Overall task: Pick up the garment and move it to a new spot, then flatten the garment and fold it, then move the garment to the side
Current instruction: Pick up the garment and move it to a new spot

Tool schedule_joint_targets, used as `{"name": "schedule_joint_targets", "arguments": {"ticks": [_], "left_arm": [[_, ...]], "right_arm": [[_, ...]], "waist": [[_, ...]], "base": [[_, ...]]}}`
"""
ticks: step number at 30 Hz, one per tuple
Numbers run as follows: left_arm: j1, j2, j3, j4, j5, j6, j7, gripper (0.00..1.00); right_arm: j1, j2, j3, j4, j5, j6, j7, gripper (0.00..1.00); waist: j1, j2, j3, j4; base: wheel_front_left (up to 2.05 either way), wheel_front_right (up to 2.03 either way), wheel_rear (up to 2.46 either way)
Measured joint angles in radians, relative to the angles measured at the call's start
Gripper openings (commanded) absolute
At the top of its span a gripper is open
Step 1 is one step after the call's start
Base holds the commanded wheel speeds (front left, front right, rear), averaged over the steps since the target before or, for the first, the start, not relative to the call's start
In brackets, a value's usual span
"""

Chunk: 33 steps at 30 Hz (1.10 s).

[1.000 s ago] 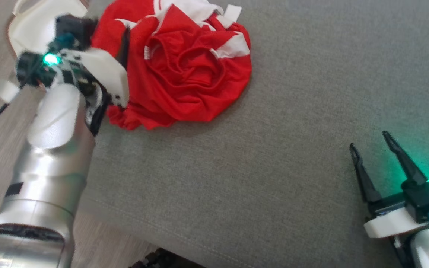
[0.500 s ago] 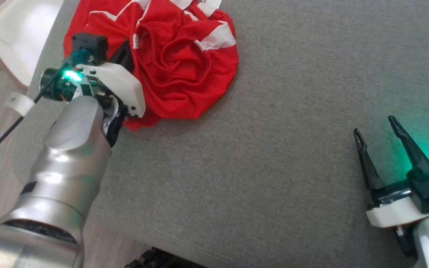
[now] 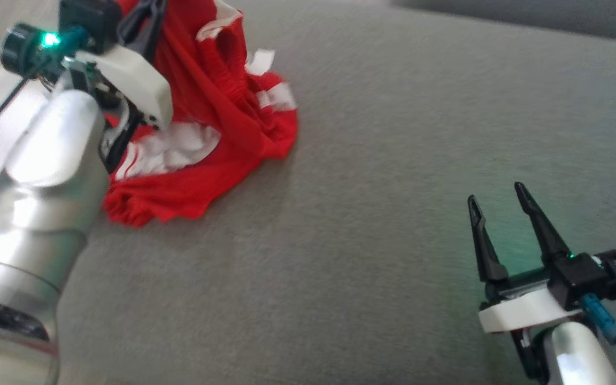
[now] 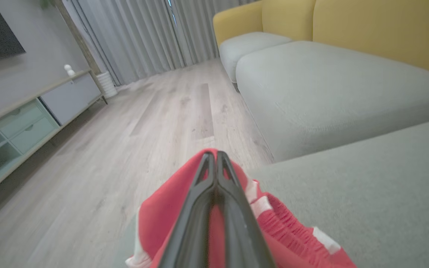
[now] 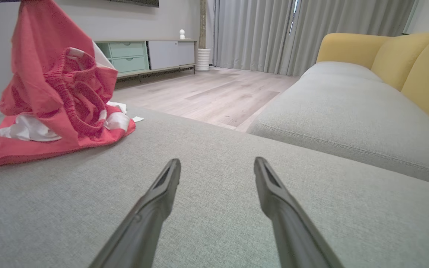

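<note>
— Where is the garment (image 3: 217, 133) sitting for us?

— It is lying at the far left of the grey sofa cushion (image 3: 393, 160), close to that cushion's left edge. We are seeing red cloth with white stripes and a gathered red waistband. Its lower part is spreading flat on the cushion, while its upper part is rising in a peak.

— And what is our left gripper (image 4: 212, 158) doing?

— We are pinching that peak. In the left wrist view the two dark fingers are pressing together along their length, with red cloth bunching on both sides of them and showing in the narrow gap lower down. Beyond them we are looking at a pale wooden floor (image 4: 125, 149) and a second grey cushion (image 4: 330, 85) with a yellow backrest (image 4: 382, 29).

— And the right gripper (image 3: 495, 192)?

— We are keeping it at the near right, well apart from the garment. Its fingers are standing wide apart, with only bare cushion showing between them. They are pointing away from us, and nothing is sitting in them. We cannot tell whether the tips are touching the cushion.
</note>
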Motion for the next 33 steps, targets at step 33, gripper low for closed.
{"name": "schedule_joint_targets", "arguments": {"ticks": [33], "left_arm": [[0.086, -0.119, -0.060, -0.182, -0.164, 0.069, -0.045, 0.00]], "right_arm": [[0.112, 0.047, 0.054, 0.008, 0.152, 0.000, 0.000, 1.00]], "waist": [[0.0003, 0.0000, -0.244, -0.589]], "base": [[0.00, 0.00, 0.00]]}}
